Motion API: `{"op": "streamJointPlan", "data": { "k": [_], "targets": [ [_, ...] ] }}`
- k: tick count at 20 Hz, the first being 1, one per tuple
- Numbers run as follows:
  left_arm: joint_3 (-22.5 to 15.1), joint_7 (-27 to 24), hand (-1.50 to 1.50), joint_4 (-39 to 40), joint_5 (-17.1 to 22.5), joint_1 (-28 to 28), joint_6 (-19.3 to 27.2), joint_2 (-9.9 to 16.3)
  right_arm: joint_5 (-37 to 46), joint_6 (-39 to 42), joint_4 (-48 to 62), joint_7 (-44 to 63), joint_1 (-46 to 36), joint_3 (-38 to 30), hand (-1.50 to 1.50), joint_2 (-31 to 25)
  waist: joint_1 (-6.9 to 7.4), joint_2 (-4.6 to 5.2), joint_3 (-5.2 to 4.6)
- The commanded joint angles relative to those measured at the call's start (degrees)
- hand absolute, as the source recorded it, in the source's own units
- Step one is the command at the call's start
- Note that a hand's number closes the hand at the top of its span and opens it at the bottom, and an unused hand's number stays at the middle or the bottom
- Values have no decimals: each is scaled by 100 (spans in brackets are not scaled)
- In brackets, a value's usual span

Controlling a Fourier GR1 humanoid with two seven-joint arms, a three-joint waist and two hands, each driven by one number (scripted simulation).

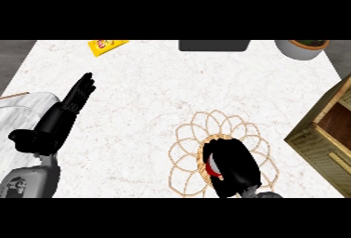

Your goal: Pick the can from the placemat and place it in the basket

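Red metal shows under our right hand (pixel 233 167), curled over the can (pixel 213 168) on the woven rattan placemat (pixel 188 139) near the counter's (pixel 158 93) front edge. We should lift straight up, then carry it to the wooden basket (pixel 322 139) at the right edge. Our left hand (pixel 77 97) rests spread.

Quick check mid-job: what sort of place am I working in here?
Most likely a kitchen counter: a pale marble-look counter top, a woven placemat under the right hand, a wooden basket at the right edge, and a potted plant at the back.
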Motion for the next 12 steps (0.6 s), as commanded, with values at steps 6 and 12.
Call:
{"op": "streamJointPlan", "data": {
  "k": [6,12],
  "targets": [
    [-32,166,0,-242,-89,49,112,-25,362,-499,-217,3365,-177,-960,150,625,-5,44,27],
    [193,14,0,164,150,-120,-164,147,177,-1381,-753,4646,-478,-73,150,633,6,64,29]
  ]
}}
